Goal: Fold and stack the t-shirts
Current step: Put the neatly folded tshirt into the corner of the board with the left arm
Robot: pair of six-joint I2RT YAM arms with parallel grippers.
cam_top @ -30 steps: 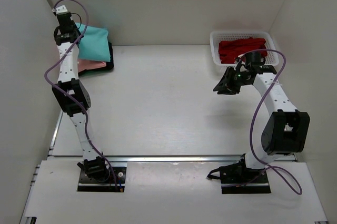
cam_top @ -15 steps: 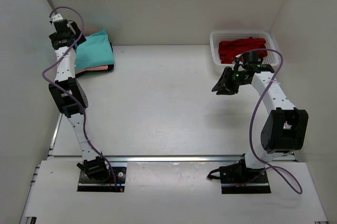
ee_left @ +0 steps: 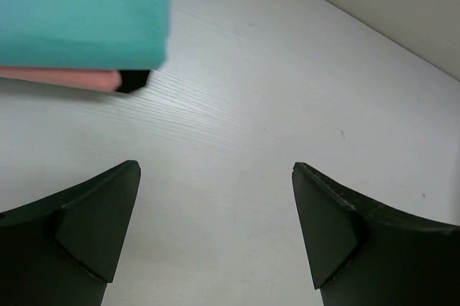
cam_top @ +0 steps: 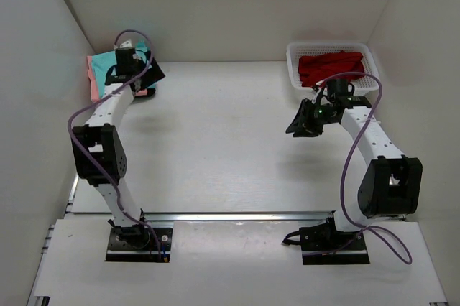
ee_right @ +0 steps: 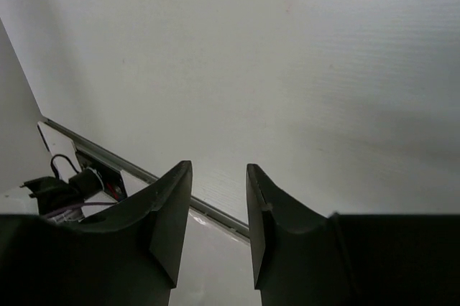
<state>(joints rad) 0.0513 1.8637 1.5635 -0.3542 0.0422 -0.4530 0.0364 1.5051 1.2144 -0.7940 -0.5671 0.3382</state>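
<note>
1. Left gripper (ee_left: pixel 215 169): the two dark fingers are spread wide, with only bare table between them. It hovers just beside the stack in the far left corner.
2. Stack: a folded teal cloth t-shirt (ee_left: pixel 79 11) lies on top. Directly beneath it lies a salmon pink cloth t-shirt (ee_left: pixel 57 77), one edge showing past the teal one. A very dark cloth t-shirt (ee_left: pixel 133 80) shows only as a small corner at the bottom.
3. Right gripper (ee_right: pixel 219 166): the fingers stand a narrow gap apart, with no object between them. It hangs above the white table (cam_top: pixel 215 133) on the right side, near the basket, and points away from it.
4. Red cloth t-shirt (cam_top: pixel 329 65): it lies crumpled inside the white plastic mesh basket (cam_top: pixel 291 69).
5. The basket stands in the far right corner, well apart from the stack.
6. Neither gripper touches any t-shirt.
</note>
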